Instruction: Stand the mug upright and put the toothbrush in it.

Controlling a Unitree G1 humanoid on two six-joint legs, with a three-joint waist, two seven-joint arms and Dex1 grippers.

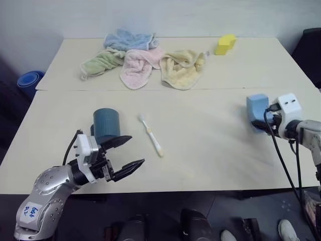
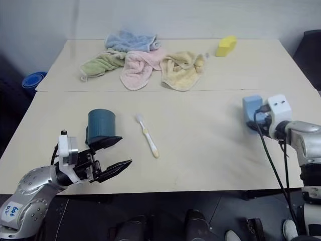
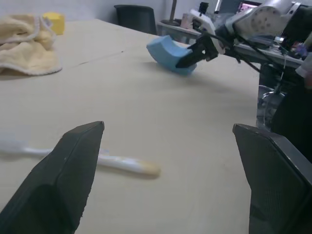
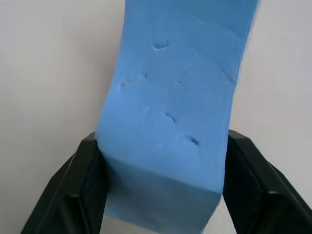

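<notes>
The mug [image 1: 106, 125] lies on its side beside the released left gripper [image 1: 124, 155], the right gripper [image 4: 161, 180] clenches a light blue foam block [image 1: 257, 110], and the light, stiff, slippery-looking toothbrush [image 1: 152, 135] lying mid-table seems best pinched mid-handle.

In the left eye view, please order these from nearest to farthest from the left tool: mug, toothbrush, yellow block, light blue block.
From the left tool:
1. mug, just behind it
2. toothbrush, to its right
3. light blue block, far right, in the right tool
4. yellow block, far back right

Toothbrush [image 3: 73, 158] bristle end behind left jaw
</notes>
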